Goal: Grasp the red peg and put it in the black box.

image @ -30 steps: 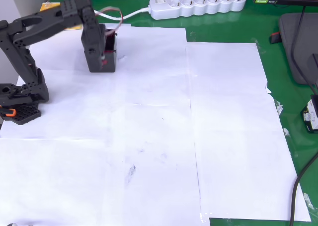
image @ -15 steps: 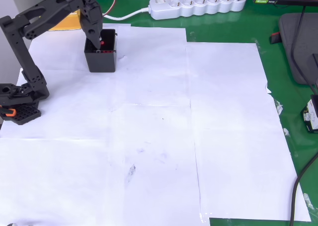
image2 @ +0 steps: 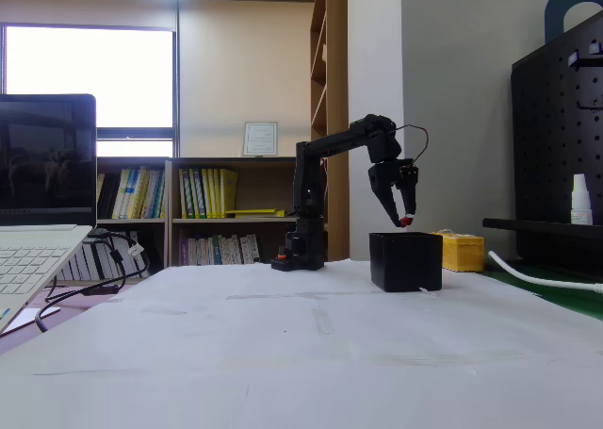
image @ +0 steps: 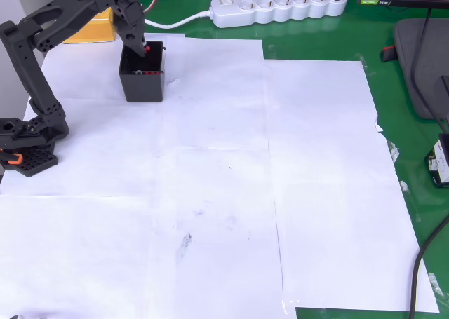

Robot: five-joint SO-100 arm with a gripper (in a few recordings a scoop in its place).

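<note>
Tool (image2: 403, 218) clamps the tiny dark-red roundish peg (image2: 403, 222) just above the small square black plastic box (image2: 405, 261) (near its rim); releasing off-centre could bounce it out.

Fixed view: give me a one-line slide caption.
Black arm's gripper hovers just above the black box, a red spot at its fingertips.

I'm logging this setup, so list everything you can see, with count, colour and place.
black box: one, black, upper left of the white paper in the overhead view.
red peg: one, red, at the hand's tips above the box.
yellow block: one, yellow, behind the box.
power strip: one, white, top edge on the green mat.
paper sheets: several, white, covering the table.
laptop: one, silver, left in the fixed view.
bookshelves: wooden, background.
hand: one, black, over the box, whether it grips the peg unclear.
</note>
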